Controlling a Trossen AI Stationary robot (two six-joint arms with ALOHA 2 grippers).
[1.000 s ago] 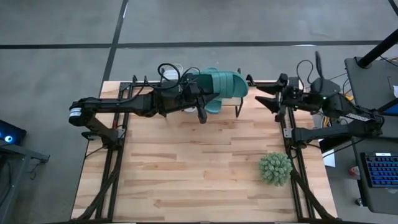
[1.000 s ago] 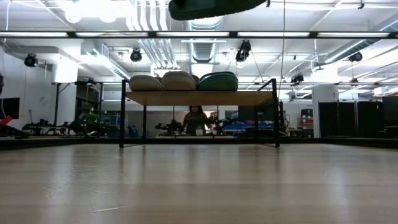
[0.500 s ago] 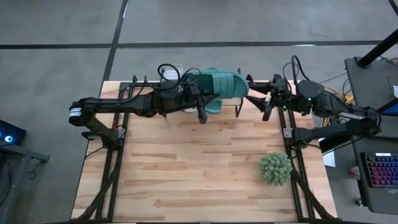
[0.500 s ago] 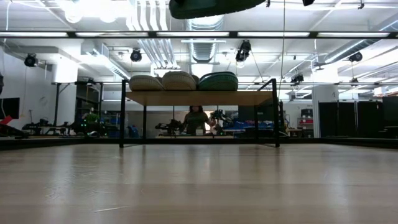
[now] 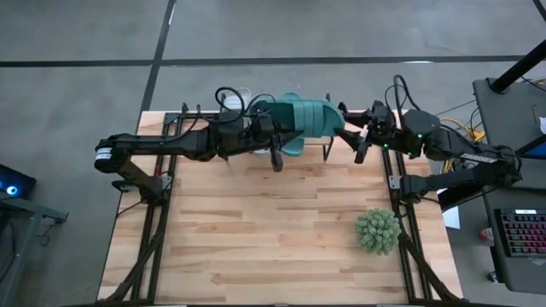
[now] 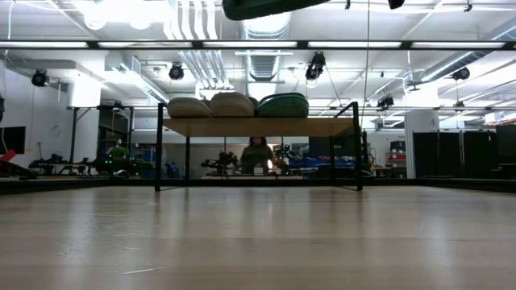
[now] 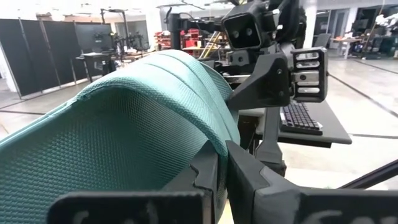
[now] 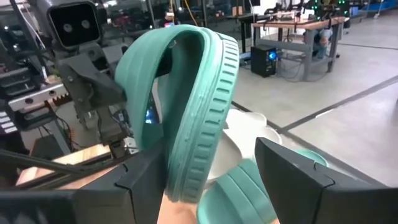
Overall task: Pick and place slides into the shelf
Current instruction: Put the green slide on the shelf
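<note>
My left gripper [image 5: 280, 141] reaches level over the table's far middle, shut on a teal slide [image 5: 307, 119]. The slide hangs high above the shelf [image 6: 258, 126]; the low view shows only its dark underside [image 6: 270, 6]. On the shelf's wooden top lie two pale slides [image 6: 211, 105] and a second teal one [image 6: 283, 105]. My right gripper [image 5: 350, 136] is open at the held slide's free end. In the right wrist view its fingers [image 8: 146, 180] stand on either side of that end [image 8: 199, 124], with a gap on one side. My left gripper pinches the teal slide's edge [image 7: 214, 146] between its two shut fingers, near the slide's middle. The fingers come level from the table's left. The slide is lifted clear and turned on its side, reaching out toward my right gripper.
A spiky green plant ball [image 5: 377, 230] sits on the tabletop near the right front. The arms' black frames [image 5: 153, 222] run along both table sides. A desk with a keyboard [image 5: 520, 232] stands off the right edge. A person [image 6: 256, 153] shows behind the shelf.
My right gripper has moved toward the table's left, up to the free end of the held teal slide, staying open. The slide has kept its place.
</note>
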